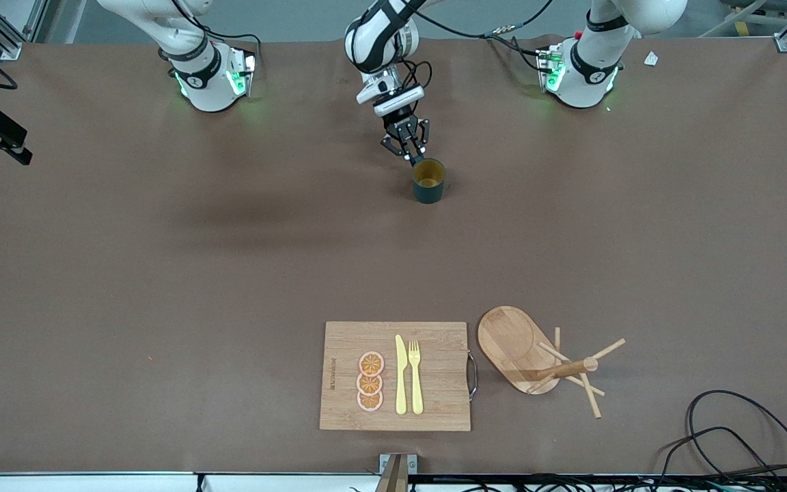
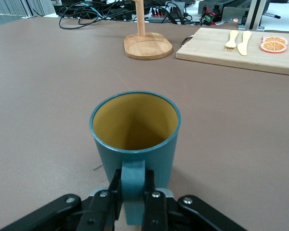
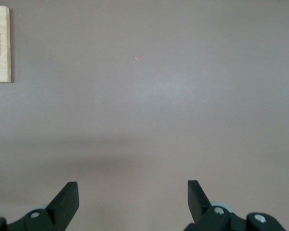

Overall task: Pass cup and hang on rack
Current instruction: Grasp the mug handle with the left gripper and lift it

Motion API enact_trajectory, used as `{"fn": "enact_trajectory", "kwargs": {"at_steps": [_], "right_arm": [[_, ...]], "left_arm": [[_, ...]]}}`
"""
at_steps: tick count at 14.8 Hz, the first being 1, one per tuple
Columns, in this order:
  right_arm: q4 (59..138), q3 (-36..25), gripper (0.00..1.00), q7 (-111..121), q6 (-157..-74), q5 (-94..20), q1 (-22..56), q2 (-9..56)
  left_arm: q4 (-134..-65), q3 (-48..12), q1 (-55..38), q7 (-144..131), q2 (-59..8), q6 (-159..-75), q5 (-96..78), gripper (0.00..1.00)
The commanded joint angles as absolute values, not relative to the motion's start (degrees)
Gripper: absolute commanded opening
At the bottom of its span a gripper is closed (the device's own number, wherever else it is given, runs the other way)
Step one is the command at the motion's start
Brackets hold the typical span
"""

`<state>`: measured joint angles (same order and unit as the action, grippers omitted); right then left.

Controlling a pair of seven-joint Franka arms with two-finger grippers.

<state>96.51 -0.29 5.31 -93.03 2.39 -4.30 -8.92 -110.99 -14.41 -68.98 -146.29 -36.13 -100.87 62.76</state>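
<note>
Brown bench (image 1: pixel 161 273) with both arm bases along the edge farthest from the front camera. Cup (image 1: pixel 428 180) stands upright on the bench near the middle of that base edge, dark teal outside, brownish-orange inside, handle (image 2: pixel 133 190) turned toward the left hand. Left hand (image 1: pixel 410 158) is down at the cup, fingers (image 2: pixel 154 209) pinched tight on the handle from both sides (wrist view shows the handle squeezed between the pads). Cup base looks to be resting on the bench, though lift-off cannot be ruled out from these views.

Rack (image 1: pixel 537 361) sits well apart from the cup, close to the front camera's edge and toward the left arm's end: oval flat base, central post, thin pegs sticking out. Nothing hangs on it. Just beside it, toward the right arm's end, a rectangular cutting board (image 1: pixel 346 342) with a metal handle on the rack side; on it three orange slices (image 1: pixel 370 381), a yellow knife (image 1: pixel 401 374) and a yellow fork (image 1: pixel 415 376), lying side by side.

Right hand (image 3: pixel 132 199) shows partly at the left edge of the front view, over bare bench, fingers spread wide and holding nothing; arm waiting. Black cables (image 1: pixel 742 437) at the near corner by the left arm's end.
</note>
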Motion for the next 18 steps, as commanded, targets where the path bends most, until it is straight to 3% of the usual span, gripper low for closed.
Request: {"fn": "enact_trajectory", "kwargs": {"at_steps": [1, 10, 18], "right_arm": [[96.0, 0.5, 1.0, 5.6, -93.3, 1.9, -5.0, -9.2], [94.5, 0.4, 1.0, 5.4, -92.4, 1.8, -5.0, -9.2], [92.5, 0.3, 1.0, 5.6, -91.1, 1.8, -5.1, -9.1]], "left_arm": [[-109.0, -14.4, -68.6, -143.5, -36.7, -98.0, 63.5, 0.04], [-97.4, -14.5, -64.0, -128.3, -34.5, -93.1, 60.0, 0.01], [-77.0, -14.7, -50.1, -106.6, -29.4, -90.8, 39.9, 0.01]]}}
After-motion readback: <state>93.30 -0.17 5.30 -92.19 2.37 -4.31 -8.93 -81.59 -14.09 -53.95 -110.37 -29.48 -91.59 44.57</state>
